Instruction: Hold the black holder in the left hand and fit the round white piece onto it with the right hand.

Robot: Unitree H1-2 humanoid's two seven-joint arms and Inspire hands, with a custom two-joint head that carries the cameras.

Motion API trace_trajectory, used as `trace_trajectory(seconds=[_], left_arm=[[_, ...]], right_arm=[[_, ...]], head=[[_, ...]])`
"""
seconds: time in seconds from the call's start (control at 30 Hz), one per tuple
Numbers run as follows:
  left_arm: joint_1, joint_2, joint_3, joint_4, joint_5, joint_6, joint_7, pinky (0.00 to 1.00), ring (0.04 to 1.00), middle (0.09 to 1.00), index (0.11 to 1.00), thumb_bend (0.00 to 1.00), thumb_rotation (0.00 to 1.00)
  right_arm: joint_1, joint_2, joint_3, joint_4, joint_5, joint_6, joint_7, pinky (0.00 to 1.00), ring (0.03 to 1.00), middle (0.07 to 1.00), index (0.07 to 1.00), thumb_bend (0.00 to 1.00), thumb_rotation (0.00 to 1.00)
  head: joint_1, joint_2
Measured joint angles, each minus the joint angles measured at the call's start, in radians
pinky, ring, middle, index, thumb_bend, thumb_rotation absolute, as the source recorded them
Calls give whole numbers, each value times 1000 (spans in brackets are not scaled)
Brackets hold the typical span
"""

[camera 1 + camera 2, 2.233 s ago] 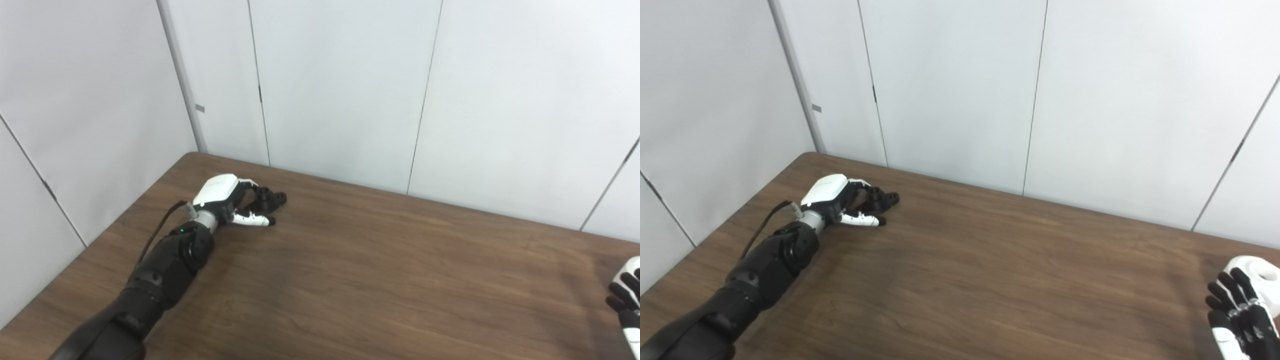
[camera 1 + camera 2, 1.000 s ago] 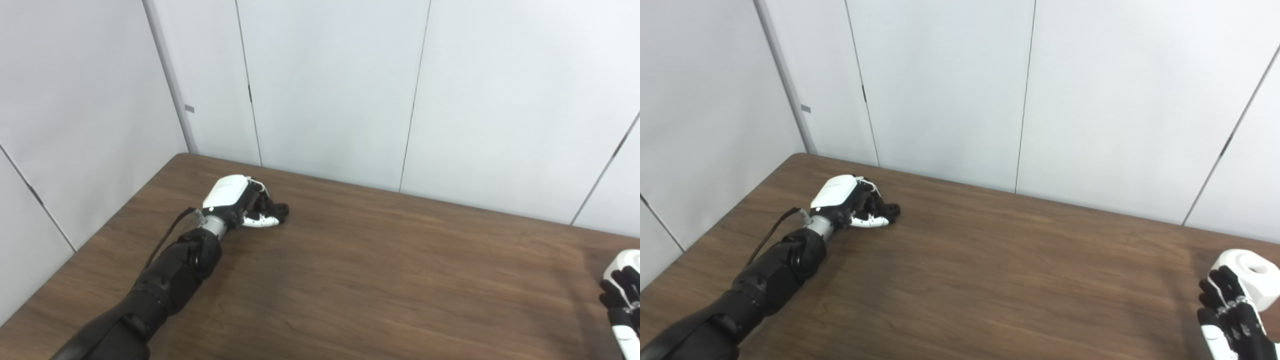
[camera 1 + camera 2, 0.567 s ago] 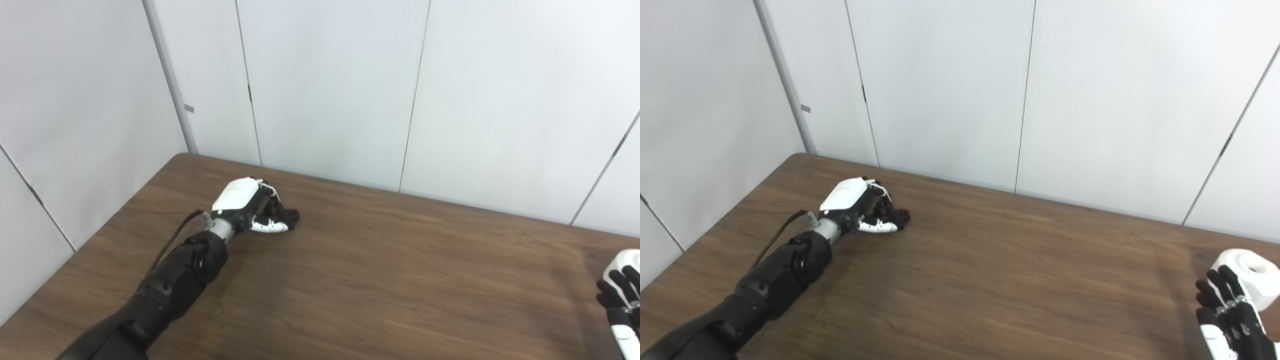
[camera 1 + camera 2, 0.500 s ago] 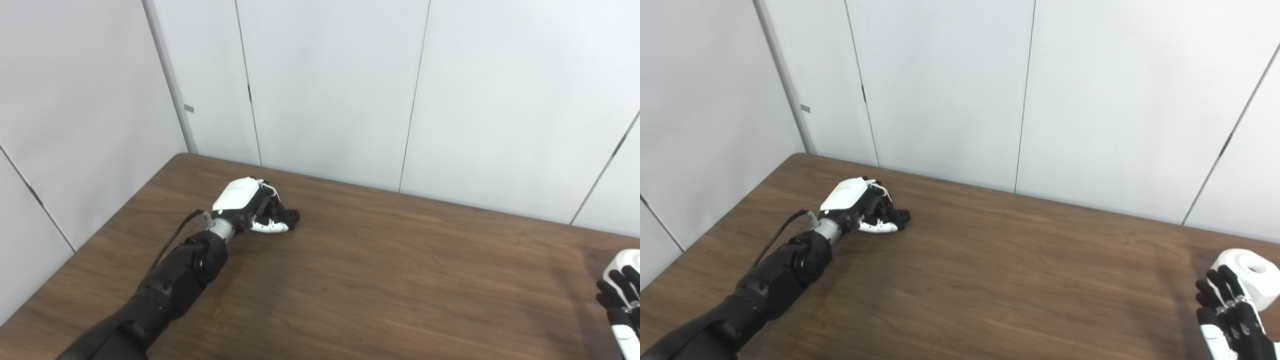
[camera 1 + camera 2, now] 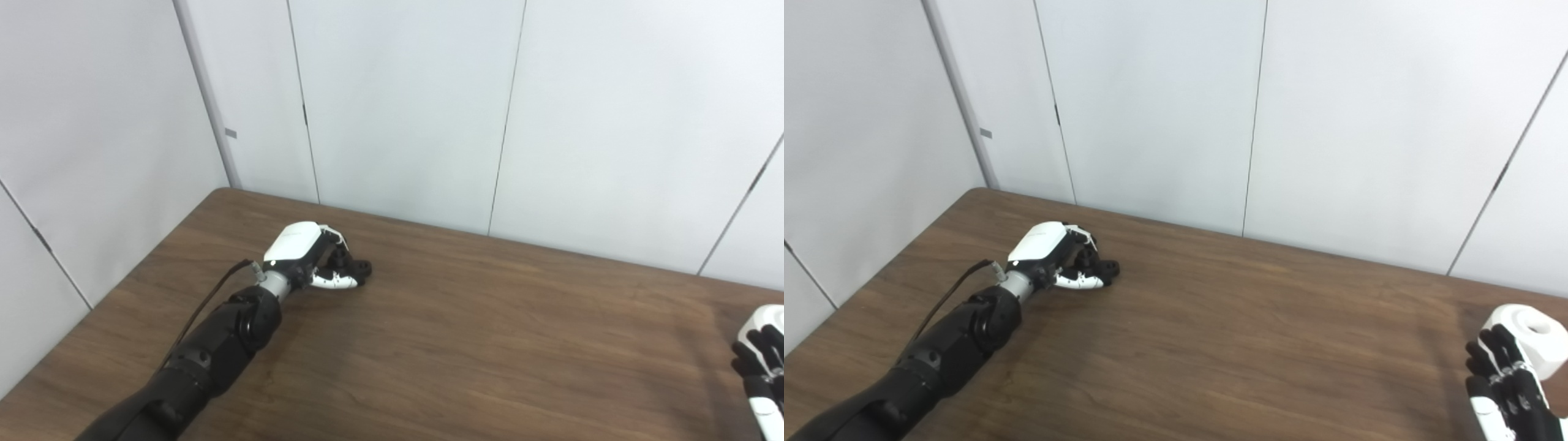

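Note:
My left hand [image 5: 309, 257] is at the far left of the brown table, its fingers closed around the small black holder [image 5: 355, 271], which sticks out to the right of the fingers just above the tabletop. The same hand [image 5: 1053, 254] and holder [image 5: 1107, 269] show in the right eye view. The round white piece [image 5: 1532, 337] with a centre hole stands on the table at the far right. My right hand [image 5: 1503, 383] is open, fingers spread, just in front of and left of the white piece, apart from it. Only part of the hand shows in the left eye view.
The brown wooden table [image 5: 465, 331] fills the lower picture. White wall panels [image 5: 404, 110] stand right behind its far edge and along its left edge. A black cable [image 5: 205, 303] runs along my left forearm.
My left hand has closed on the black holder and carried it a little to the right and toward me. My right hand stays open beside the white piece. The camera shifted slightly.

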Motion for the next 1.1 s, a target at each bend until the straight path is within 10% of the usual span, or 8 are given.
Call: trace_trajectory(seconds=[0.17,0.23,0.37,1.1], left_arm=[[1,0,9,0,0,0,-4,956,889,787,494,524,63],[2,0,11,0,0,0,-6,952,887,788,592,879,57],[3,1,12,-3,-1,3,-15,944,886,798,636,977,70],[2,12,31,-13,-4,8,-71,920,891,817,667,984,61]], right_arm=[[-2,0,-1,2,3,0,-1,893,878,906,902,457,539],[-3,0,-1,2,4,0,-1,902,884,910,907,445,537],[-3,-1,-1,4,8,0,-1,895,880,906,905,457,540],[-7,-1,3,6,10,-1,0,911,888,911,913,443,539]], head=[[2,-2],[2,-2],[2,0],[2,-3]])
